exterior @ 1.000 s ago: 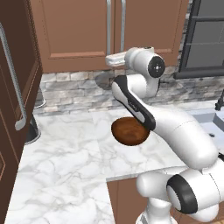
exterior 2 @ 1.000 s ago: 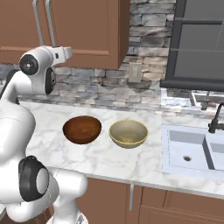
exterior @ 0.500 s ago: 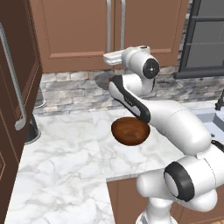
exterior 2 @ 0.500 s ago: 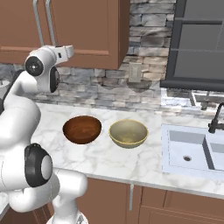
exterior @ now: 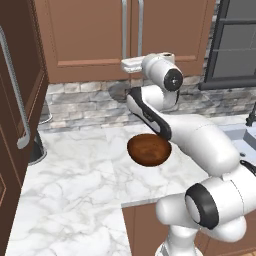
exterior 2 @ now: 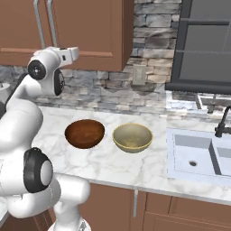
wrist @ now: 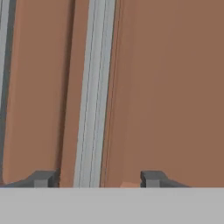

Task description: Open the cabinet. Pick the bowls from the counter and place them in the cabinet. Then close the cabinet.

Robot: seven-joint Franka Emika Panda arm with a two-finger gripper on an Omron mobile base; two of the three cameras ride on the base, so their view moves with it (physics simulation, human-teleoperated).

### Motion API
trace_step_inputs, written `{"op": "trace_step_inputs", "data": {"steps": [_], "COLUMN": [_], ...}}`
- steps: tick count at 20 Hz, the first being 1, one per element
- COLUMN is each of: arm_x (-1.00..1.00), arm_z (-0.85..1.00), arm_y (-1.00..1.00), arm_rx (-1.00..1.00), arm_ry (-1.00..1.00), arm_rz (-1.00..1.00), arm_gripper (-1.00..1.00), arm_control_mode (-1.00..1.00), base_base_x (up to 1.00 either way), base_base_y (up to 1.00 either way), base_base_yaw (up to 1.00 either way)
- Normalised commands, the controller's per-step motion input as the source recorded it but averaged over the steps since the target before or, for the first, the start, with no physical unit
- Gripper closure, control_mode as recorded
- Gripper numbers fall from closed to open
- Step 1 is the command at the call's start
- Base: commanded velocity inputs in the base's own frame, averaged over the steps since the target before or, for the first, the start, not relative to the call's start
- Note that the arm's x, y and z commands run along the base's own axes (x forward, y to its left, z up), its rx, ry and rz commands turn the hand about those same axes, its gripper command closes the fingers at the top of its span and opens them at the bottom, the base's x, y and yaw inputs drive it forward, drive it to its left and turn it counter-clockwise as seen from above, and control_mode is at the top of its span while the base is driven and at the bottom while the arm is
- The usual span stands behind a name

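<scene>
The cabinet (exterior: 85, 35) (exterior 2: 90, 27) hangs shut above the counter (exterior: 75, 170) (exterior 2: 108, 167). My gripper (exterior: 129, 65) (exterior 2: 72, 53) (wrist: 97, 178) is raised against its doors. In the hand view it is open, and a silver bar handle (wrist: 94, 87) runs up between the two dark fingertips (wrist: 43, 178) with a gap on each side. A second handle (wrist: 3, 65) shows at the left edge. The dark wooden bowl (exterior: 149, 149) (exterior 2: 85, 132) and the beige bowl (exterior 2: 132, 136) sit side by side on the counter, below the arm.
A sink (exterior 2: 198, 155) with a dark faucet (exterior 2: 223, 122) lies at the counter's right end. A black-framed unit (exterior: 235, 45) (exterior 2: 207, 40) hangs right of the cabinet. A darker tall door (exterior: 15, 100) with a curved handle stands at the left, with a dark round object (exterior: 37, 147) beside it.
The hand has crept slightly closer to the cabinet doors and the upper arm has swung a little. Both bowls stay where they were.
</scene>
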Motion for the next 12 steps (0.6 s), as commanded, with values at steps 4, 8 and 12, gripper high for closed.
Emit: {"op": "trace_step_inputs", "data": {"steps": [4,8,12], "arm_x": [0.69,1.0,1.0], "arm_z": [0.02,-0.05,-0.16], "arm_y": [0.05,0.34,0.13], "arm_rx": [0.0,0.0,0.0], "arm_ry": [-0.03,0.0,0.03], "arm_rz": [-0.18,-0.13,-0.05], "arm_gripper": [-1.0,-1.0,-1.0], "arm_control_mode": [-1.0,-1.0,-1.0], "base_base_x": [0.0,0.0,0.0], "base_base_y": [0.0,0.0,0.0], "base_base_yaw": [0.0,0.0,0.0]}}
